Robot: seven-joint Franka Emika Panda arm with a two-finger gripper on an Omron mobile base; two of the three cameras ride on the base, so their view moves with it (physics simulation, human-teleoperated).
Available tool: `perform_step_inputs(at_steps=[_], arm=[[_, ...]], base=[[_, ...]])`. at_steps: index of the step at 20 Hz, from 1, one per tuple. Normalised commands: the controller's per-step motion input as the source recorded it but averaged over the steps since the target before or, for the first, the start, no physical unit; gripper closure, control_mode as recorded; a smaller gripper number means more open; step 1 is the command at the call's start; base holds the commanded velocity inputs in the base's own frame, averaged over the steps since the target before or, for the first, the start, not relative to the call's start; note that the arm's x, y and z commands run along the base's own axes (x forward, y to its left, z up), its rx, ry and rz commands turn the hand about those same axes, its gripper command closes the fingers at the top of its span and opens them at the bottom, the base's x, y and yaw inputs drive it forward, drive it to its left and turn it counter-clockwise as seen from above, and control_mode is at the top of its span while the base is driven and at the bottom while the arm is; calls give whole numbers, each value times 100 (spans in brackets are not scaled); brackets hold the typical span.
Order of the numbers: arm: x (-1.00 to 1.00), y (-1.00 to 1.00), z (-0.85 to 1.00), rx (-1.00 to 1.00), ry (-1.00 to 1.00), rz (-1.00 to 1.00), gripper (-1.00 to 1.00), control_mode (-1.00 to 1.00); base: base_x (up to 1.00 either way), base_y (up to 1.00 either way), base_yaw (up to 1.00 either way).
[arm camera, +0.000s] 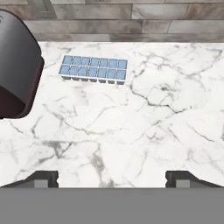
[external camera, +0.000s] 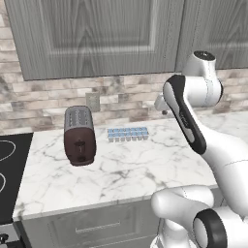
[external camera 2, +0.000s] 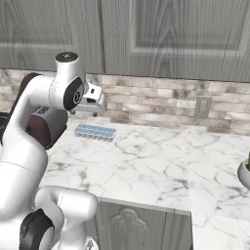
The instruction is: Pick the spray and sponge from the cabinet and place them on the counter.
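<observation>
Open tool above bare counter

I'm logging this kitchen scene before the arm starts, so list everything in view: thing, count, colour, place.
cabinet: one run, doors shut, grey wood-grain, on the wall above the counter.
counter: one, white marble with grey veins.
toaster: one, dark brown with a grey top, left part of the counter.
ice-cube tray: one, pale blue, near the brick wall, right of the toaster.
stovetop: one, black, left of the counter.
wall outlet: one, grey, on the brick wall.
drawers: grey, below the counter.
gripper: one, dark tips, open, above the counter.
</observation>
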Motion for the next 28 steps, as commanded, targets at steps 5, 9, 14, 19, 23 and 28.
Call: perform_step_inputs(at_steps=[5,9,14,19,23,28], arm=[[-26,-40,19,0,-10,-5,-100,-100],[-23,-34,21,0,-13,-4,-100,-100],[-22,-32,27,0,-17,-3,-100,-100],[-17,-20,31,2,-22,0,-100,-100],[-18,-6,30,2,-25,0,-100,-100],[-33,-1,33,0,-29,0,-100,-100]], base=[[0,0,0],[0,0,0],[0,0,0],[0,0,0],[0,0,0],[0,0,0]])
